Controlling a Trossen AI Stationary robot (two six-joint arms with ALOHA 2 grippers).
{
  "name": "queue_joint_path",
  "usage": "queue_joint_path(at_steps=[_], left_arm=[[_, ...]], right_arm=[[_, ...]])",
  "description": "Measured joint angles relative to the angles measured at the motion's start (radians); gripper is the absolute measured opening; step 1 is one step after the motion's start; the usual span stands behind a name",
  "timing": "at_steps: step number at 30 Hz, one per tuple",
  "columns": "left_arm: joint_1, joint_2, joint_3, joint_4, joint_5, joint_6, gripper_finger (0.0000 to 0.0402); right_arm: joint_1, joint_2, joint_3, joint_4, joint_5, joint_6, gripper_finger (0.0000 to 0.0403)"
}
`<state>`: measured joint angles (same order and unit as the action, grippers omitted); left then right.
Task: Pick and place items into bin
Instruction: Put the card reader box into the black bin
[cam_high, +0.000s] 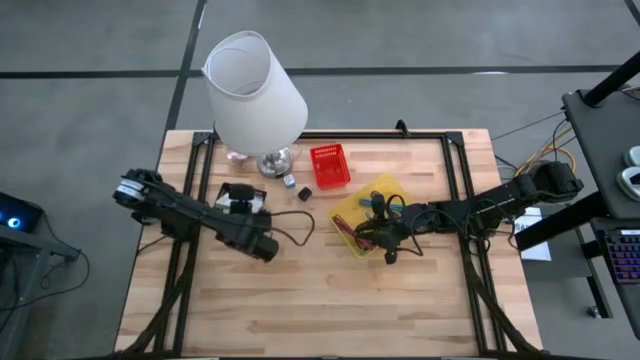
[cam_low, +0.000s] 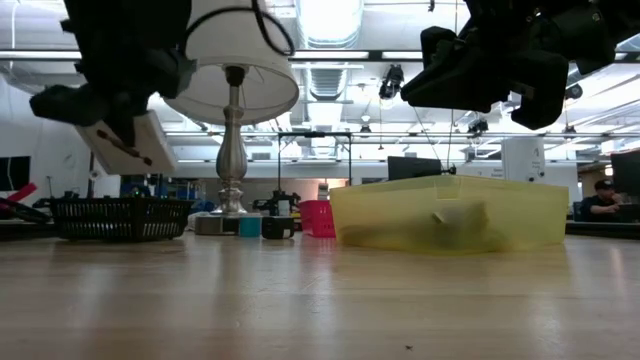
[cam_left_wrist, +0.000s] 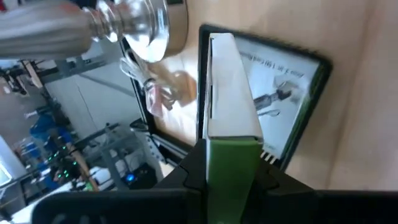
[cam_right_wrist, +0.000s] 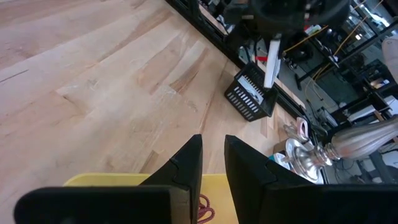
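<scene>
My left gripper (cam_high: 241, 206) hovers above a black mesh tray (cam_high: 243, 190) near the lamp base and is shut on a white card packet with a green end (cam_left_wrist: 229, 93). In the low view the packet (cam_low: 126, 142) hangs above the tray (cam_low: 120, 216). My right gripper (cam_right_wrist: 213, 163) is narrowly open and holds nothing. It hovers over the yellow bin (cam_high: 362, 212), which holds a red cord (cam_right_wrist: 203, 209) and a teal item (cam_high: 388, 240). A tiny dark cube (cam_high: 304, 193) lies on the table beside a red basket (cam_high: 330, 167). My left gripper pinches the packet's green end (cam_left_wrist: 232, 163) between its two fingers (cam_left_wrist: 194, 175). The white length runs on past the fingertips. The packet is lifted clear of the tray and hangs tilted below the gripper (cam_low: 126, 142).
A big white lamp (cam_high: 255, 92) stands at the table's far left, its silver base (cam_high: 274, 160) close to the black tray. A printed card (cam_left_wrist: 280, 93) lies in that tray. Small teal and black items (cam_low: 262, 227) sit by the lamp base. Bare wood lies along the near side.
</scene>
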<state>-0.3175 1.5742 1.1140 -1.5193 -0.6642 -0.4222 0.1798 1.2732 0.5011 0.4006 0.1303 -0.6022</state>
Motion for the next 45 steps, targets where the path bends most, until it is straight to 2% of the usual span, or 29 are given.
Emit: queue_joint_path(at_steps=[8,11,23,29,38,42,45], left_arm=[[0.057,0.000,-0.096,0.086,-0.012,0.118,0.0027],[0.071,0.000,-0.119,0.102,-0.052,0.118,0.0027],[0.115,0.000,-0.203,0.194,-0.058,0.125,0.0036],[0.118,0.000,-0.211,0.197,-0.135,0.124,0.0084],[0.140,0.000,-0.220,0.210,-0.091,0.115,0.0169],[0.144,0.000,-0.211,0.209,-0.013,0.143,0.0200],[0.144,0.000,-0.193,0.195,0.111,0.207,0.0218]], right_arm=[[0.000,0.000,0.000,-0.001,0.000,0.000,0.0057],[0.000,0.000,0.000,-0.001,0.000,0.000,0.0057],[0.000,0.000,0.000,-0.003,0.000,0.000,0.0057],[0.000,0.000,0.000,-0.003,0.000,0.000,0.0057],[0.000,0.000,0.000,-0.003,0.000,0.000,0.0057],[0.000,0.000,0.000,-0.003,0.000,0.000,0.0057],[0.000,0.000,0.000,-0.003,0.000,-0.001,0.0057]])
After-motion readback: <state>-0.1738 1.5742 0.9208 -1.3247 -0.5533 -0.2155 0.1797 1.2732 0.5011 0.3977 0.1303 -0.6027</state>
